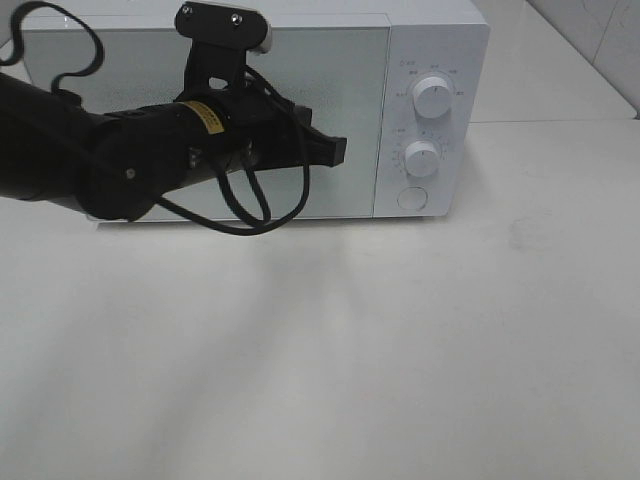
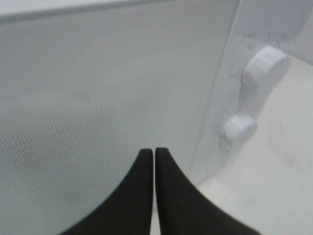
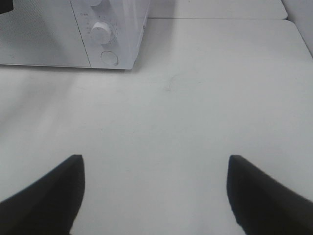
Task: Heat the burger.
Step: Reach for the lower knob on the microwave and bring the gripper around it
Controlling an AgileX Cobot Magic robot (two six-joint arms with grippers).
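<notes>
While left gripper (image 2: 155, 152) is hovering, jaws closed, at the microwave door (image 1: 340, 60), right gripper (image 3: 155, 196) is hanging, jaws wide open, above worktop (image 3: 205, 98).

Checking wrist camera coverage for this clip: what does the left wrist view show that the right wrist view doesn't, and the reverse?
Left wrist only: the left gripper, shut, its tips close to the microwave door and its mesh. Right wrist only: the right gripper, open and holding nothing, over the white table, plus the round button below the knobs. Both: the white microwave and its lower knob. Neither shows the burger.
</notes>
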